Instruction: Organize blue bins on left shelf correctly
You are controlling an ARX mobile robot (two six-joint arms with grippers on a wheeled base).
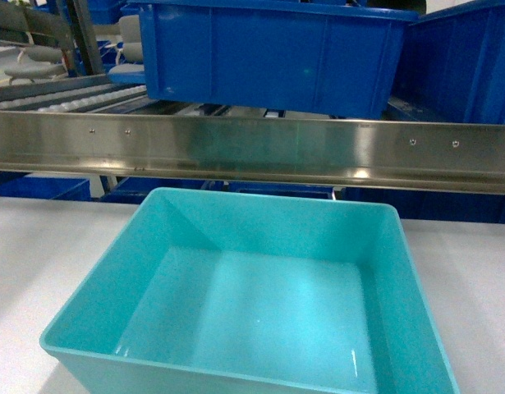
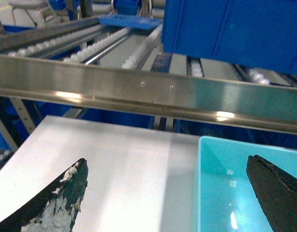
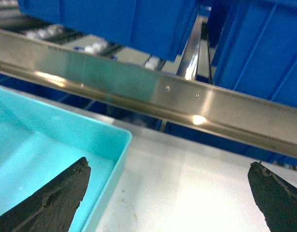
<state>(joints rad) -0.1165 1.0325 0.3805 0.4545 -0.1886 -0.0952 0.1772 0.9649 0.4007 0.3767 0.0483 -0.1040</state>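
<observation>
On the near table (image 1: 39, 246), turquoise bin (image 1: 252, 304) is sitting unshelved, below the left shelf (image 1: 252, 152); left tool (image 2: 172, 193) and right tool (image 3: 170, 193) are gaping, still short of its side rims; lifting is remaining.

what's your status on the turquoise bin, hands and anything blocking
Left hand open, still short of bin's left wall. Right hand open, still short of right wall. Turquoise bin empty, on white table. Steel shelf beam directly ahead, dark blue tub above.
</observation>
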